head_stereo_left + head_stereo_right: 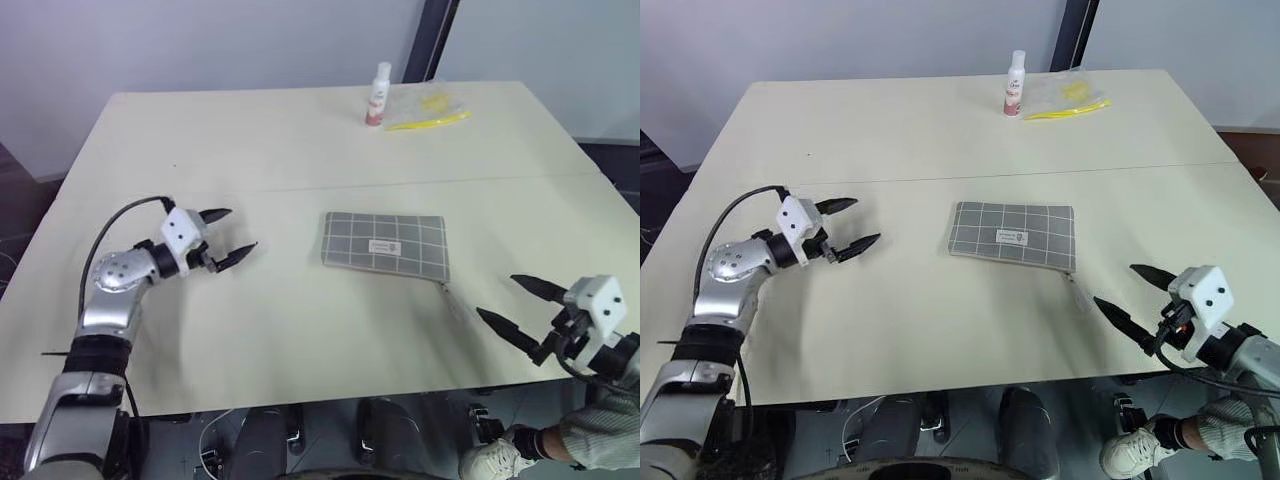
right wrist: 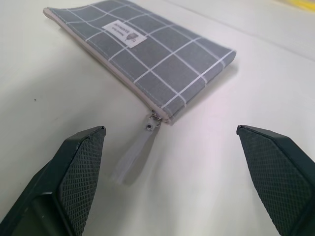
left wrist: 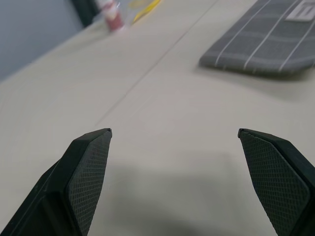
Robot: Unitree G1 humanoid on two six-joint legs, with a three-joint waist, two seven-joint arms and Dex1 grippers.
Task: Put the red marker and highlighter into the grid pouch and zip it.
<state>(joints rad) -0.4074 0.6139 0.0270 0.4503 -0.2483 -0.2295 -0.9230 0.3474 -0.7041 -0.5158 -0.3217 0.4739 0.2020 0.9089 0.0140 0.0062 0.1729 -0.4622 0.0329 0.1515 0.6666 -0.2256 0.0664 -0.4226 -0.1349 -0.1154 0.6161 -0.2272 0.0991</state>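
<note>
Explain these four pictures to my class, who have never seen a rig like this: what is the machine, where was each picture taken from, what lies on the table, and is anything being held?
The machine is a humanoid robot with two arms, each ending in a two-fingered black gripper. Two pictures come from cameras in its head, looking down over a pale table. The other two come from cameras on each wrist, looking along that gripper's fingers.

In the middle lies the grid pouch, zipped shut, its pull tab trailing from one corner. At the far edge stand a small white bottle and a clear plastic bag with a yellow strip along its edge.

The left gripper and right gripper are both open and hold nothing.
</note>
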